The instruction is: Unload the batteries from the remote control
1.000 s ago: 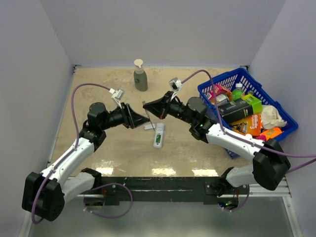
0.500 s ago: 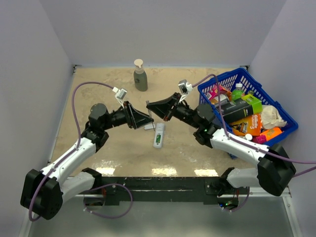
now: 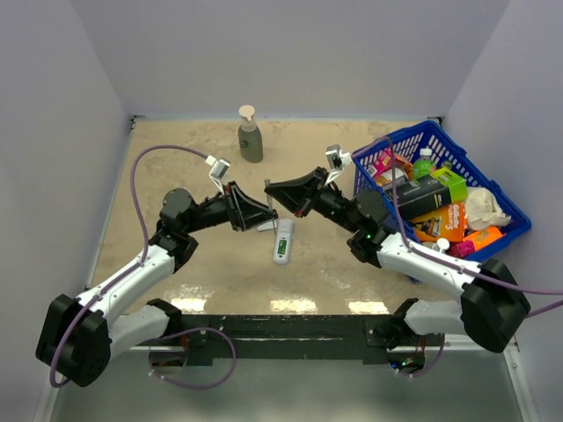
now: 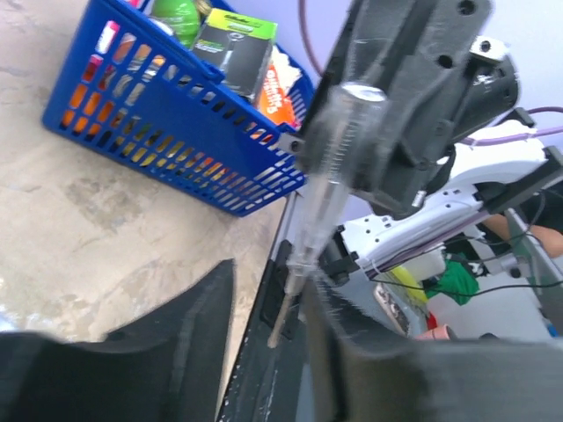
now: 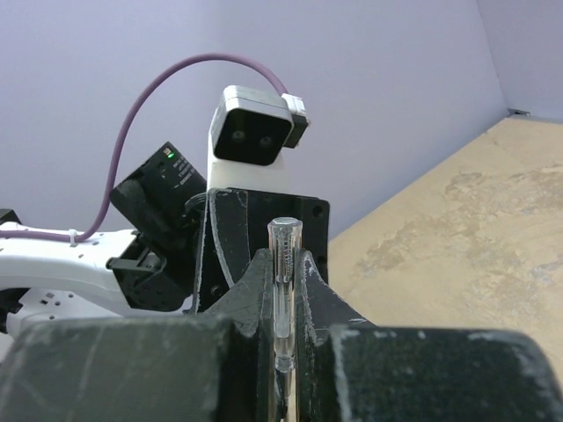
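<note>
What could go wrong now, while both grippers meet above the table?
1. The right gripper pinches the clear stick, and only its thin tip lies between the open fingers of the left gripper, so a handover could drop it.
2. A dropped stick might hit the remote control lying nearby, its batteries not yet out.

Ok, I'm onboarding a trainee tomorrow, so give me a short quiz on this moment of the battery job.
1. True or false: the remote control lies on the table with green batteries in its recess.
2. Which end effector is clamped on the thin stick? A) left B) right C) neither
3. Fill in: the blue basket stands on the robot's ____ side.
Key: 1. True. 2. B, the right end effector. 3. Right.
</note>
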Available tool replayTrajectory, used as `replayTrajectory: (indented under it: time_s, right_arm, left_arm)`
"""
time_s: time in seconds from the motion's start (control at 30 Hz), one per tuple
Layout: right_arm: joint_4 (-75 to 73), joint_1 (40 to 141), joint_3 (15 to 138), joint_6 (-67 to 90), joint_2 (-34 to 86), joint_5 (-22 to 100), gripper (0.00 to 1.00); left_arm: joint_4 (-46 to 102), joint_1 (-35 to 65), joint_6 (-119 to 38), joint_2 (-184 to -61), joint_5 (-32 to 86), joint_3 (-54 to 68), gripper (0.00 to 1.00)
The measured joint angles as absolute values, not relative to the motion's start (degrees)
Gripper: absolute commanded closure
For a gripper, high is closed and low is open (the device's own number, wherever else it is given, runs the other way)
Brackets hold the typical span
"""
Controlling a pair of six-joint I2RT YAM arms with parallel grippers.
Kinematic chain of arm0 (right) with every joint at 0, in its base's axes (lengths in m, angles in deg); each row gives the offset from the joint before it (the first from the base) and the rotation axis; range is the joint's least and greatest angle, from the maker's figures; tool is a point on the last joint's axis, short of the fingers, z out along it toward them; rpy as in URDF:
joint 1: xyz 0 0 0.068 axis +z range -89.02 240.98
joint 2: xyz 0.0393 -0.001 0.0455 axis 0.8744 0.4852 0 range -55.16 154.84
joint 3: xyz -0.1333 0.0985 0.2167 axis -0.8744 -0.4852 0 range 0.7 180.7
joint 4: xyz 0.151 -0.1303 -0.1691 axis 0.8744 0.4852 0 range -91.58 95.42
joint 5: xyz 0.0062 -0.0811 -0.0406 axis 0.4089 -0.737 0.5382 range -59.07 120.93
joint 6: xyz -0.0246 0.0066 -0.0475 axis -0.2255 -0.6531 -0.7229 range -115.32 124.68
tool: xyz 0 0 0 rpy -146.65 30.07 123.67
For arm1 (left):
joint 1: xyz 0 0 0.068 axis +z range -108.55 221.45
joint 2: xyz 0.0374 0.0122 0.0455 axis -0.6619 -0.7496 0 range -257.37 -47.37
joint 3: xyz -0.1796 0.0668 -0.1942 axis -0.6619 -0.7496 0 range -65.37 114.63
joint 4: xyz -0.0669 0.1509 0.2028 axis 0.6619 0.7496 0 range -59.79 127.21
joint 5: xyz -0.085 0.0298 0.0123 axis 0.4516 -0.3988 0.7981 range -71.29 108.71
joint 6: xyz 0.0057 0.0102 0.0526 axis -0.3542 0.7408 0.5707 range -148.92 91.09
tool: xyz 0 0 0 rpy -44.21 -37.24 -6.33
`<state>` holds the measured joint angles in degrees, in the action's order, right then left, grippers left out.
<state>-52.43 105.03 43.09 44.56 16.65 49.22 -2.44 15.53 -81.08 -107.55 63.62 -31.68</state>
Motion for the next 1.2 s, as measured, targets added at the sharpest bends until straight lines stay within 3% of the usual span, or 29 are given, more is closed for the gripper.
replayTrajectory:
  time_s: [0.1,0.13,0.27,0.53,0.93,1.2]
  right_arm:
    - [-52.85,105.03,42.06,44.50,16.68,48.38,1.00]
    - [-52.83,105.01,41.84,44.54,16.68,48.30,1.00]
    - [-51.19,105.03,41.98,44.50,16.44,47.66,0.71]
    - [-18.12,105.22,58.32,38.35,15.76,42.40,0.54]
    - [15.52,105.22,86.98,31.64,26.21,41.92,0.52]
    - [25.53,105.22,90.04,29.61,32.98,41.59,0.53]
  left_arm:
    - [-6.54,15.05,-83.37,-108.28,64.86,-32.95,1.00]
    - [-7.48,14.92,-83.83,-108.47,65.32,-33.23,1.00]
    - [-7.57,14.75,-83.42,-108.54,65.45,-33.47,1.00]
    - [8.34,14.68,-73.58,-107.03,56.82,-30.61,1.00]
    - [20.19,10.92,-60.68,-102.33,41.72,-30.08,1.00]
    - [20.93,10.55,-56.88,-100.67,37.24,-30.08,1.00]
